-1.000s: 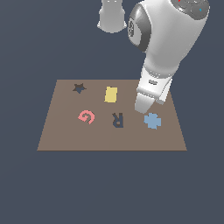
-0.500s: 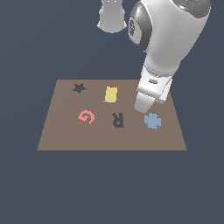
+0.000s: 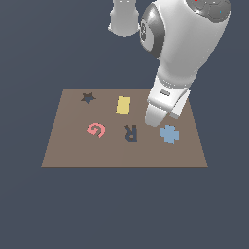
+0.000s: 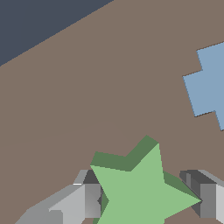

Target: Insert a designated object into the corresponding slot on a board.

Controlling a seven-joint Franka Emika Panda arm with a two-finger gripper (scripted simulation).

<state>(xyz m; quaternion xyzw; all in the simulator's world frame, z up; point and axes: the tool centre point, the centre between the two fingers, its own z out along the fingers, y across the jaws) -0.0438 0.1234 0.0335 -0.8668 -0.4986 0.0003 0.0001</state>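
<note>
Pincer (image 4: 146, 199): fingers on either side of flat green star block (image 4: 142, 192), holding it | star block: held up off flat brown rectangular board (image 3: 68, 151) near blue clover piece (image 3: 169, 134) | dark star-shaped slot (image 3: 87, 97): far corner, exterior view's left.

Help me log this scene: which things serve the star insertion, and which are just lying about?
Job: flat green star block, between the hand's fingers; dark navy star-shaped slot; brown rectangular board.
Lying about: yellow rectangle, pink G, blue clover piece, dark R recess.
</note>
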